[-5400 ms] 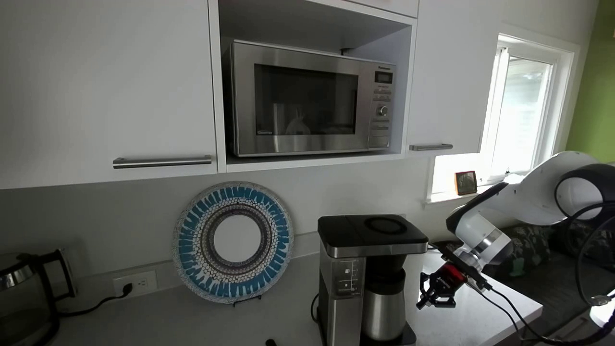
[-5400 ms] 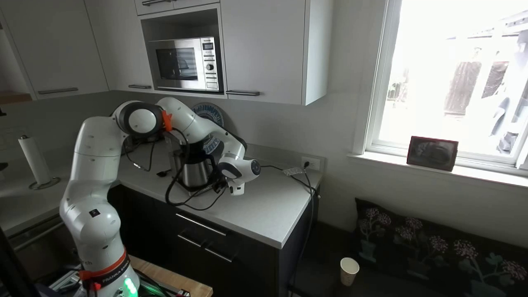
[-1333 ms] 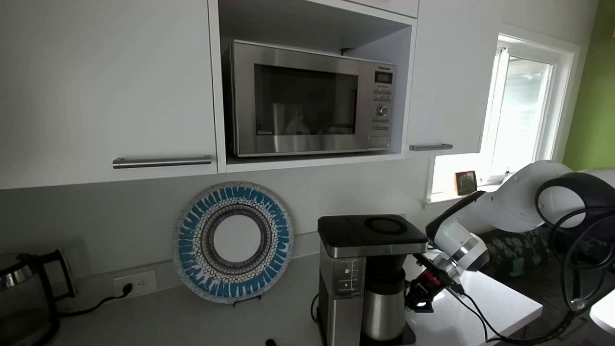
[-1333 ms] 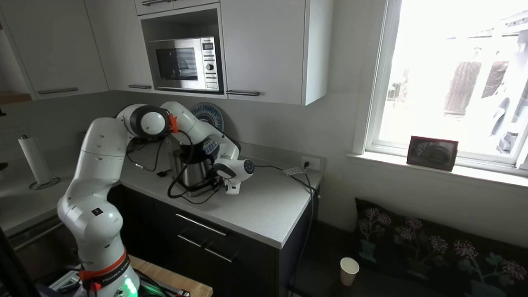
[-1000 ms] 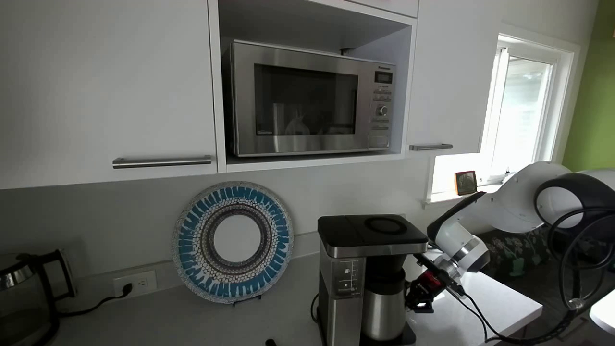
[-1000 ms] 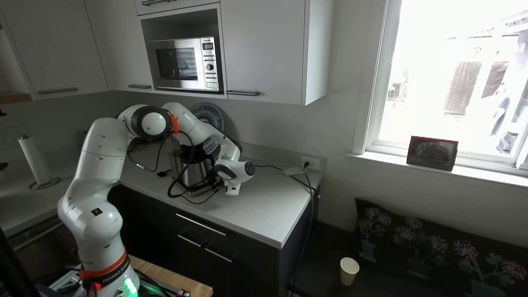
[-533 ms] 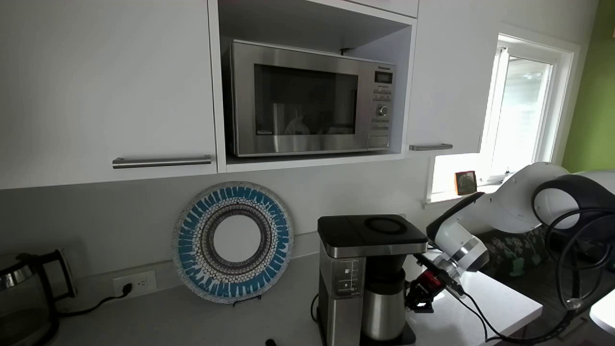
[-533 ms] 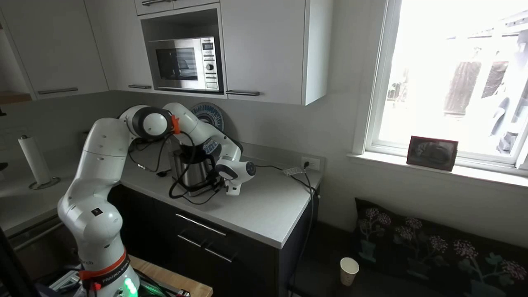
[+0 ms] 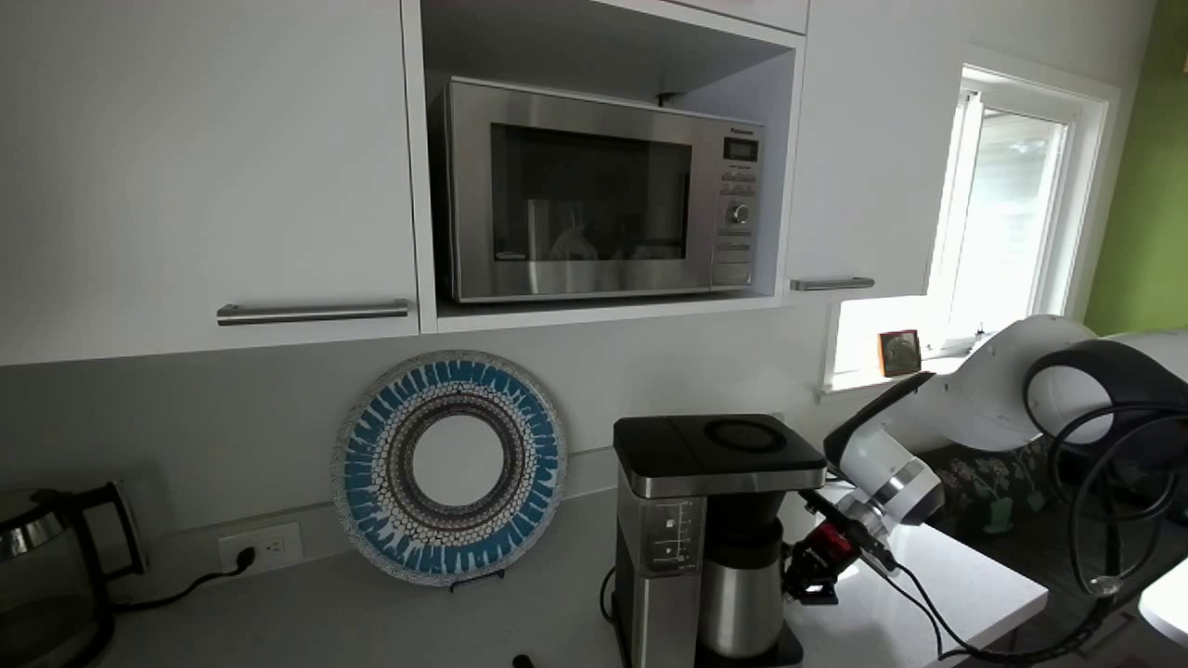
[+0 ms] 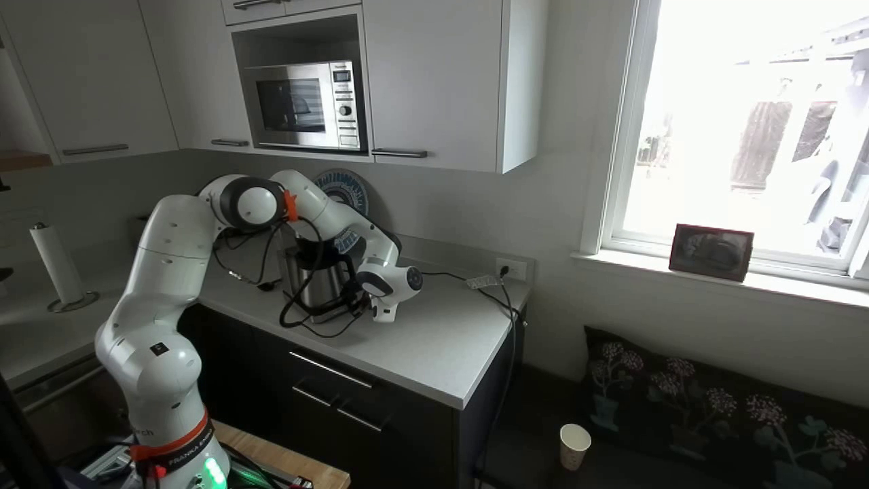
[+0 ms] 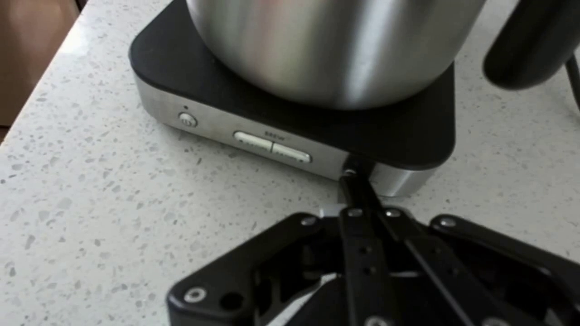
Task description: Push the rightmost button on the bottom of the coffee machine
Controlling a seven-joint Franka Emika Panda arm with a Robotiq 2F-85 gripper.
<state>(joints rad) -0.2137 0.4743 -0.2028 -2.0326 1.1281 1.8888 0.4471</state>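
Observation:
The coffee machine (image 9: 657, 603) stands on the counter, its steel carafe (image 9: 742, 603) on the base; it also shows behind my arm in an exterior view (image 10: 290, 272). In the wrist view its base (image 11: 326, 159) has a round power button (image 11: 187, 119) at left and a two-part brew button (image 11: 272, 147) in the middle. My gripper (image 11: 355, 174) is shut and empty. Its fingertips are at the front panel, right of the brew button, touching or almost touching it. They cover the rightmost button's spot; only a small silver rim shows there. The gripper (image 9: 807, 575) is beside the carafe in an exterior view.
The carafe handle (image 11: 528, 45) hangs above the base's right corner. A microwave (image 9: 594, 190) sits in the cabinet above. A round patterned plate (image 9: 455, 371) leans on the wall. A glass kettle (image 9: 46, 566) stands far left. Cables (image 10: 299, 299) hang from my arm near the carafe.
Since about five seconds ago my gripper has moved slightly down and closer to the machine's base. In the last second the gripper has barely moved; only my elbow and cables shift slightly.

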